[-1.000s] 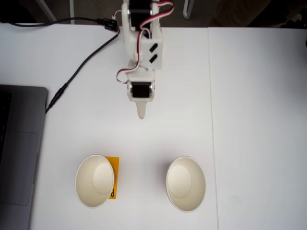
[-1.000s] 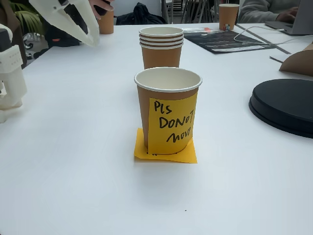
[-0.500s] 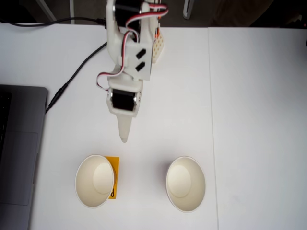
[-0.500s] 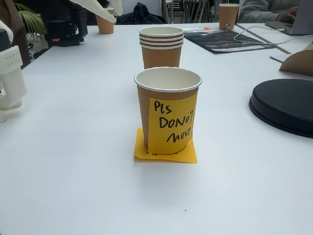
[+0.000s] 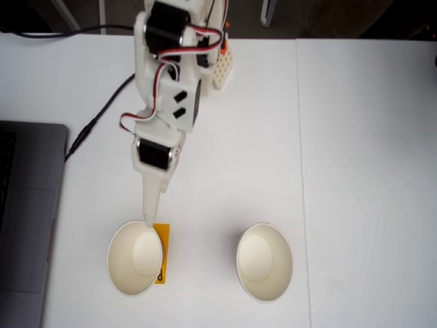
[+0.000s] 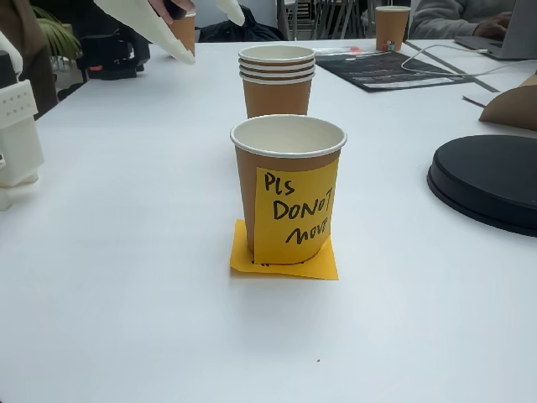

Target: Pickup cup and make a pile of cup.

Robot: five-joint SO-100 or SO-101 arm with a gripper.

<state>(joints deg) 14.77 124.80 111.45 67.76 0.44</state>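
Where the white arm reaches down the tabletop (image 5: 355, 171) in a fixed view from above, its pincer (image 5: 148, 220) points at the far rim of the left cup (image 5: 134, 258), which stands on an orange sticky note (image 5: 162, 254); the pincer is spread. The right cup (image 5: 264, 262) stands apart. A laptop (image 5: 24, 205) lies at the left edge.

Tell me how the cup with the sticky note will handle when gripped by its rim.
Probably light: the cup is thin paper and looks empty from above. Its wall will likely dent under a hard squeeze, though the rolled rim should stiffen it. It stands upright on a narrow base, so a nudge up high may tip it.
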